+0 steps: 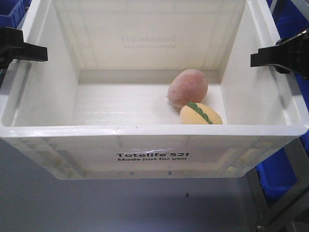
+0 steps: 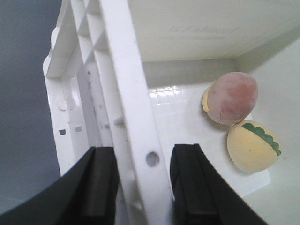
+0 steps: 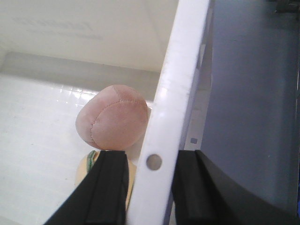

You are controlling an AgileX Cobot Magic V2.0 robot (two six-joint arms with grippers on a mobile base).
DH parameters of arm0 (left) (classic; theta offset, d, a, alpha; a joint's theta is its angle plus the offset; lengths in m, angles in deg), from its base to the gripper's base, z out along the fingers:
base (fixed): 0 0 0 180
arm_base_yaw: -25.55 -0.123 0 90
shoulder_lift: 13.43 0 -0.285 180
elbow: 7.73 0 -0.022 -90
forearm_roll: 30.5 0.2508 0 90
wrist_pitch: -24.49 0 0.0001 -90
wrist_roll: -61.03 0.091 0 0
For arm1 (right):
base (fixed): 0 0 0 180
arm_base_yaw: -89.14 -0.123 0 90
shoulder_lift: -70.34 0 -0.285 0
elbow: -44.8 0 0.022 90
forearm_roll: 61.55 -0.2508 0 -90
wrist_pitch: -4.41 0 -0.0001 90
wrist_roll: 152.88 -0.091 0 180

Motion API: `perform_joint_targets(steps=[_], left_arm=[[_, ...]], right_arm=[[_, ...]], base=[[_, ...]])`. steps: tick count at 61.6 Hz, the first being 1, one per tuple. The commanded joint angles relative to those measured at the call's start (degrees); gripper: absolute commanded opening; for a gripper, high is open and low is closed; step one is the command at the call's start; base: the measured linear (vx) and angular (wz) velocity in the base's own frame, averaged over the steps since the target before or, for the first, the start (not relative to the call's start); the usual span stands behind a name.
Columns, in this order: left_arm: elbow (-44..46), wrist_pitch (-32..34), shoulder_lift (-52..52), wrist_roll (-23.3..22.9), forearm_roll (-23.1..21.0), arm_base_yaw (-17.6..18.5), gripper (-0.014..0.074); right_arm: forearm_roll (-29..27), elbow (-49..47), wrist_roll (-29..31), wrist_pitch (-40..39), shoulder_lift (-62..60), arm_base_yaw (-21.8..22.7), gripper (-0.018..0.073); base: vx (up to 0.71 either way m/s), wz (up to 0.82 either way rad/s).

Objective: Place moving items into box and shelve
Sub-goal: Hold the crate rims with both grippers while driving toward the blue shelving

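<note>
The white box (image 1: 154,131), printed "Totelife 521", fills the front view and hangs above the grey floor. Inside, at its right end, the brownish-pink plush (image 1: 188,87) lies against the pale yellow plush with a green strip (image 1: 200,115). My left gripper (image 1: 43,53) clamps the left rim (image 2: 126,84), one finger on each side of it (image 2: 143,187). My right gripper (image 1: 253,59) clamps the right rim (image 3: 180,79) the same way (image 3: 150,187). The left wrist view shows the pink (image 2: 233,97) and yellow (image 2: 252,146) toys. In the right wrist view the left finger partly hides the yellow toy (image 3: 86,166).
Blue plastic bins stand at the far left (image 1: 12,12) and along the right side (image 1: 282,169). A grey metal frame bar (image 1: 289,157) runs down at the lower right. Grey floor (image 1: 96,205) lies below the box.
</note>
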Motion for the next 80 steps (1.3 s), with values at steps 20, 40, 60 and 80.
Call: perform_joint_targets(steps=[20,40,60,80], left_arm=[[2.6,4.5,-1.8,1.1,-10.0,0.6,0.0003],[2.6,4.5,-1.8,1.1,-10.0,0.6,0.0003],[2.6,4.5,-1.8,1.1,-10.0,0.6,0.0003],[2.6,4.5,-1.8,1.1,-10.0,0.6,0.0003]], right_arm=[[-8.2,-2.8,2.3,-5.5,-2.0,-0.8,-0.0006],[-8.2,-2.8,2.3,-5.5,-2.0,-0.8,-0.0006],[-8.2,-2.8,2.3,-5.5,-2.0,-0.8,-0.0006],[-8.2,-2.8,2.3,-5.5,-2.0,-0.8,-0.0006]], base=[[0.37,0.10],[0.35,0.10],[0.34,0.10],[0.32,0.13]])
